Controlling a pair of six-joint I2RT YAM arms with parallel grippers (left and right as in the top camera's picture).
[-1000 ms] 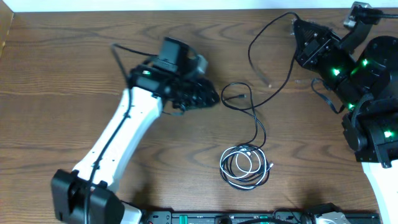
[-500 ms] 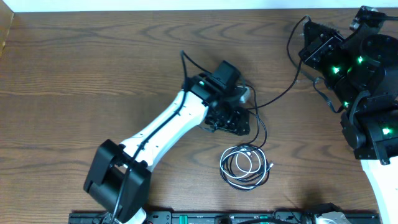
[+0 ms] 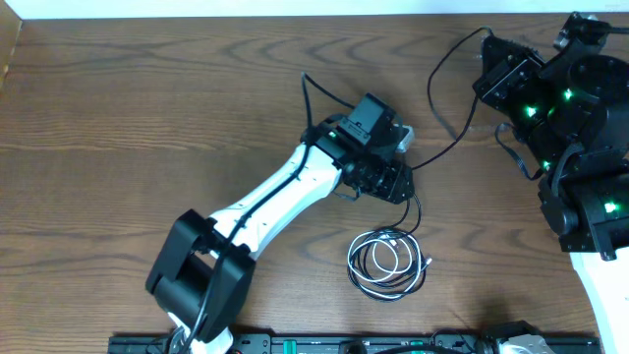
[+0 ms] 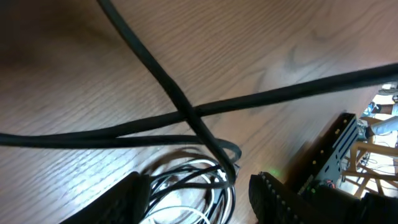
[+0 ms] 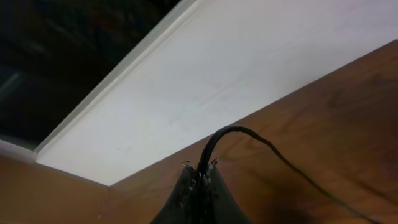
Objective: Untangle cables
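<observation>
Brown wood-grain tabletop carries everything. White, the left arm reaches from the near edge to the middle. The black right arm, dotted with green lights, sits by the far right corner. One long black cable leaves that corner, loops, and runs to the middle, where it passes under the left arm's head. From there a black strand drops to a coil of black and white cables lying toward the near edge, right of centre. The left claw hangs near that coil with its fingers spread, gripping nothing, and the coil shows between them. Two black strands cross above the wood just beyond. The right claw is pressed together, pinching the long black cable.
</observation>
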